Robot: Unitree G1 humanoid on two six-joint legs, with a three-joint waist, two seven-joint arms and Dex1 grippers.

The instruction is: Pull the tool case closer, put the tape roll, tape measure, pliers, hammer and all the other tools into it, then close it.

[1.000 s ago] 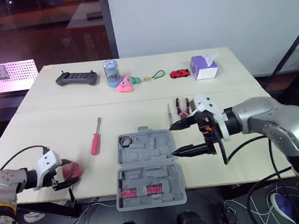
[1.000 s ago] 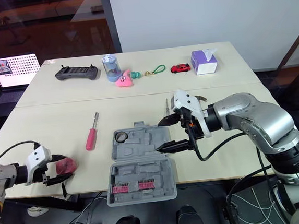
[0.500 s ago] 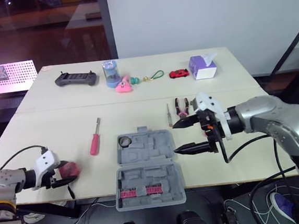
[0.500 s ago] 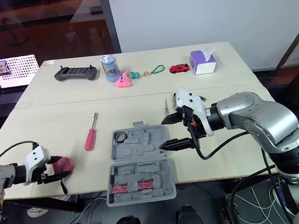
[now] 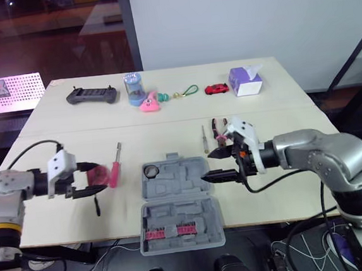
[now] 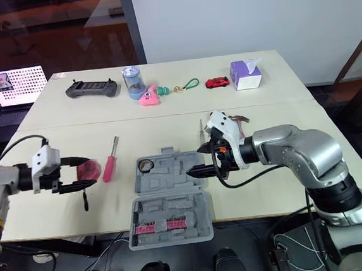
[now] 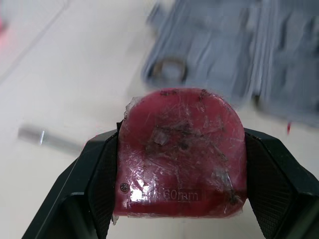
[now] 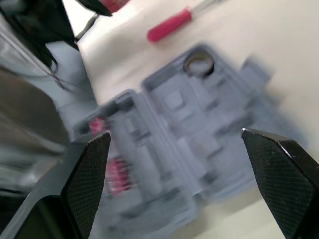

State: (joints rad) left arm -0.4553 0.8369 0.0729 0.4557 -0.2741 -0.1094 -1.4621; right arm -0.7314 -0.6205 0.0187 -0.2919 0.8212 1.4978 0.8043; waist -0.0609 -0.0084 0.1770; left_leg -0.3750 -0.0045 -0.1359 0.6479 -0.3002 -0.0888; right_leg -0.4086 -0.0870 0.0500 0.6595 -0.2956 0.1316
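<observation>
Now left gripper (image 5: 97,177) clamps tape measure (image 7: 182,152); screwdriver (image 5: 115,172) between it and tool case (image 5: 175,213); right gripper (image 5: 208,167) agape.

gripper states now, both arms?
Left gripper: closed on the red rounded plastic tape measure.
Right gripper: jaws open, empty, over the right edge of the open grey plastic tool case.

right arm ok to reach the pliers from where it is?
Probably yes. The right gripper is open and empty beside the tool case; the pliers lie on the table just beyond it, nothing between.
</observation>
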